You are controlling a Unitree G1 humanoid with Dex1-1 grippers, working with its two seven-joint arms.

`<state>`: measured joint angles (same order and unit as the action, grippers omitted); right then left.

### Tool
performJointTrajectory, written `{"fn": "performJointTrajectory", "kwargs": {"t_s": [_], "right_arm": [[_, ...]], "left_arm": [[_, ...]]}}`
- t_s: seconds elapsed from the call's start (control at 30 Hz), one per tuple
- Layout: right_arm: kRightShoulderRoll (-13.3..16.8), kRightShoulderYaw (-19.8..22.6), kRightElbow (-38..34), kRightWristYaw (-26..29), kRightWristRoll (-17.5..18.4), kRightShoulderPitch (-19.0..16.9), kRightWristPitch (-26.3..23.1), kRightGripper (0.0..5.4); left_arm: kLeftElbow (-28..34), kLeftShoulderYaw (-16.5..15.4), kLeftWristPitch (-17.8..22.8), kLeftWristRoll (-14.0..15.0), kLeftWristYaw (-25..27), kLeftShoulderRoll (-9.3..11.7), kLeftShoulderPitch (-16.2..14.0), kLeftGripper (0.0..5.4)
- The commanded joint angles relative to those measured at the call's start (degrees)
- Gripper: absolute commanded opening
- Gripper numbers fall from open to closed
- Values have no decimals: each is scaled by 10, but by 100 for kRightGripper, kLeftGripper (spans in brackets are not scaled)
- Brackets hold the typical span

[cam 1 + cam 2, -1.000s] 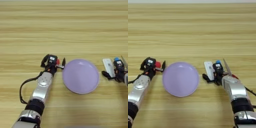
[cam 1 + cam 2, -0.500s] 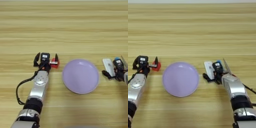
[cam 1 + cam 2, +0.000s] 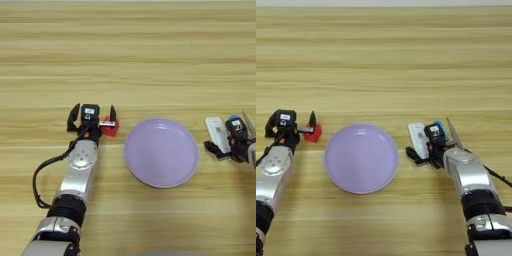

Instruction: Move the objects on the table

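While the red cube [image 3: 111, 127] sits on the table [image 3: 128, 55] just left of the lavender plate [image 3: 161, 152], the left gripper [image 3: 92, 114] stands open, one finger beside it, and could knock it away; the right gripper [image 3: 427, 147] straddles the white bar [image 3: 418, 139], closure unclear.

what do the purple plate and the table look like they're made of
The lavender plate looks like matte plastic or melamine: one even colour, smooth, with no sharp glare. The table looks like wood or wood-grain laminate, with pale plank stripes and a low sheen. Which of the two isn't clear.
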<state>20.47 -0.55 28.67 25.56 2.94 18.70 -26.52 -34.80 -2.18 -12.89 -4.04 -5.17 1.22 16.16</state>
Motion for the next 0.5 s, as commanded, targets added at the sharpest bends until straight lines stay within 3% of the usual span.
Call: {"fn": "performJointTrajectory", "kwargs": {"t_s": [0.03, 0.5], "right_arm": [[6, -20, 17, 8, -17, -5, -9, 466], [6, -26, 27, 8, -18, 0, -4, 316]], "left_arm": [[-1, -5, -4, 5, -5, 0, 6, 540], [-4, -7, -5, 6, -4, -1, 8, 540]]}}
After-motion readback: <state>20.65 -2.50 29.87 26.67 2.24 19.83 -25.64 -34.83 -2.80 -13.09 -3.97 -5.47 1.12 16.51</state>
